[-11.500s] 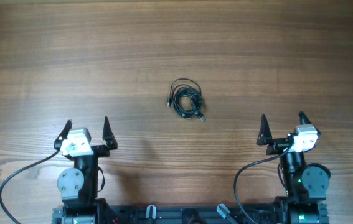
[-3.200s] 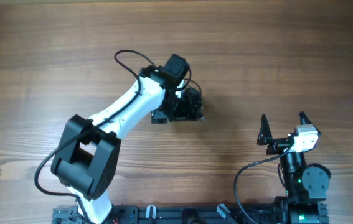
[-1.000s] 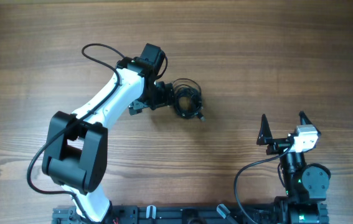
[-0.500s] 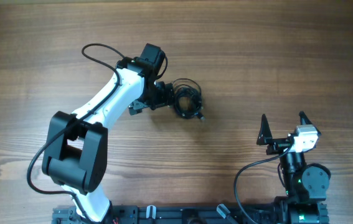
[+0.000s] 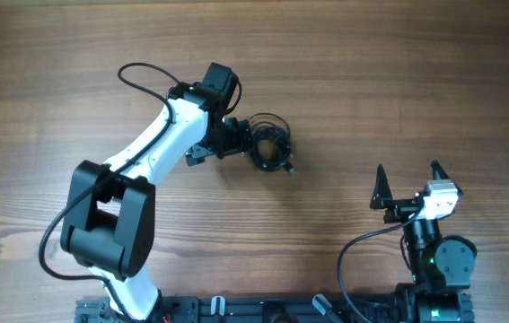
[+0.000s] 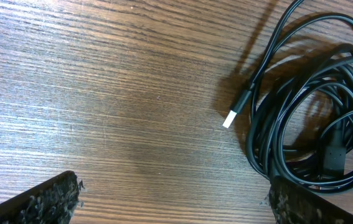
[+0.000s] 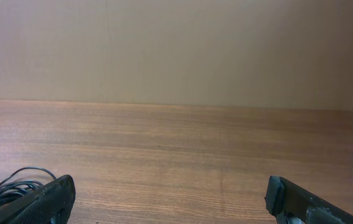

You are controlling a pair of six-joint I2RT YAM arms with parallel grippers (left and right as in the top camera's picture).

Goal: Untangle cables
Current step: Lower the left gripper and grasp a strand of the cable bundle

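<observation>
Left hand [image 6: 175, 196] is hovering open beside the cable bundle [image 6: 322, 134], probably eyeing the loose plug [image 6: 237, 110]; right hand [image 5: 408, 187] is idling open.

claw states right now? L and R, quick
Left claw: open, holding nothing; the cable bundle lies beside it, ungripped.
Right claw: open, holding nothing.

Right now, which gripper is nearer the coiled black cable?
Left. The left gripper sits open right beside the cable, at its edge in the overhead view. The right gripper is far off near its own base, well apart from it.
</observation>
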